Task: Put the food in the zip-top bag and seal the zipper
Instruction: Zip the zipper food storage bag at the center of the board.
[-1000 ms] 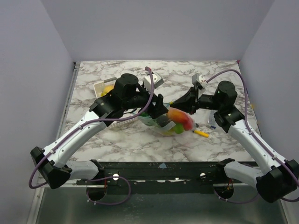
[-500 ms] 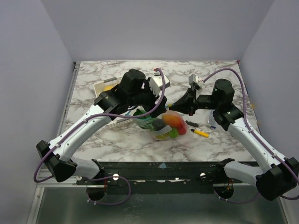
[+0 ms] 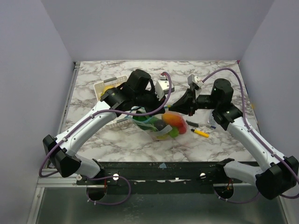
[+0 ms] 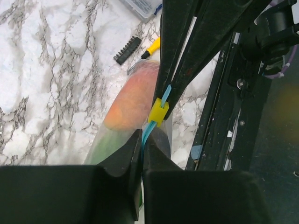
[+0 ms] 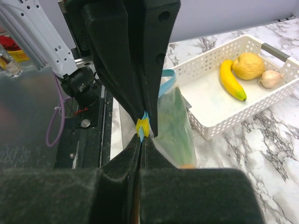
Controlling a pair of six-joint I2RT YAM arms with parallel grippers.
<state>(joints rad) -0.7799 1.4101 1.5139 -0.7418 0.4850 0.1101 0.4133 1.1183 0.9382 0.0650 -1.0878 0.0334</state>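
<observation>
Evidently the sealing step is in hand: the zip-top bag (image 3: 161, 126) is held up by its mouth near the table's middle, with orange and green food (image 4: 133, 100) inside it. The left gripper (image 4: 142, 151) is pressed together on the light-blue zipper (image 4: 148, 132). The right gripper (image 5: 140, 142) pinches the same strip from the opposite side, and the two sets of fingers meet tip to tip around a small yellow slider (image 4: 158, 112). In the top view the white basket (image 3: 100, 86) sits at 10 o'clock of the bag; the right wrist view shows a banana (image 5: 230, 80) and a lemon (image 5: 248, 65) in it, so loading looks unfinished. The next move likely calls for one gripper to anchor the strip while the other draws along it with the strip taut
</observation>
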